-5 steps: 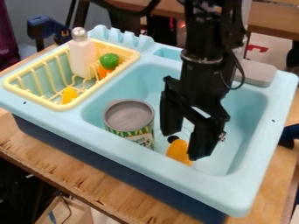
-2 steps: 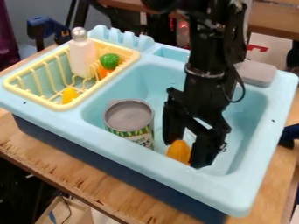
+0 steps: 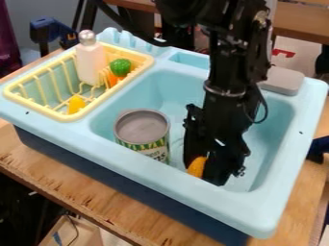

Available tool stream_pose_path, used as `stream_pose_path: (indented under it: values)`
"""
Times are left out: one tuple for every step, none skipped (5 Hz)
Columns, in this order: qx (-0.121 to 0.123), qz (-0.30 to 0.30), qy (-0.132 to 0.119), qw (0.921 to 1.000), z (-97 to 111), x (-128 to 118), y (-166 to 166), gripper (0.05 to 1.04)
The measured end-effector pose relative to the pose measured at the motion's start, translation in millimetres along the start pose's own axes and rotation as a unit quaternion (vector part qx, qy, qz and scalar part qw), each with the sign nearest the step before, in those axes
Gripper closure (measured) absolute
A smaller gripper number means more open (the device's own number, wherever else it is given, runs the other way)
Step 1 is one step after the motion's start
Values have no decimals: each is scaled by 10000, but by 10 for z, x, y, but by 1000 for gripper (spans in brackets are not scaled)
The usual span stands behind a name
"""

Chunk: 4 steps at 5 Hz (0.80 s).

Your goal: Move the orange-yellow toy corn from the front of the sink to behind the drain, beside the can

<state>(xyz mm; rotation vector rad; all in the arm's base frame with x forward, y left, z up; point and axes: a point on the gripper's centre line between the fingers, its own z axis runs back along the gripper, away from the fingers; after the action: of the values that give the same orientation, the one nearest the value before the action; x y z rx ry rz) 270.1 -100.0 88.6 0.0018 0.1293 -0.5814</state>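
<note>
My gripper [image 3: 207, 169] hangs low inside the basin of the light blue toy sink [image 3: 193, 194], toward its front right. Between its fingers is an orange-yellow object [image 3: 197, 166], partly hidden by them; the fingers have closed in on it from both sides. To the left of the gripper, a metal can [image 3: 141, 132] with a green and white label stands upright in the basin, apart from it.
A yellow drying rack [image 3: 70, 115] at the left holds a white bottle with a silver cap [image 3: 90, 57], a green ball-like piece [image 3: 120, 67], an orange piece and a yellow piece [image 3: 76, 104]. A grey block [image 3: 281, 79] lies on the sink's back right rim.
The gripper has come down and slightly right, and its fingers have drawn together around the orange-yellow object. The can and the rack's contents have stayed put.
</note>
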Motion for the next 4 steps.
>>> stream_pose_path:
  values:
    - [-79,-201,-76,9997,43,-39,-36,458]
    - [-408,-507,-755,9950,414,-137,9,458]
    - [-486,-546,-1122,9910,702,-115,104,458]
    - [-338,-342,-1214,9914,872,-125,258,458]
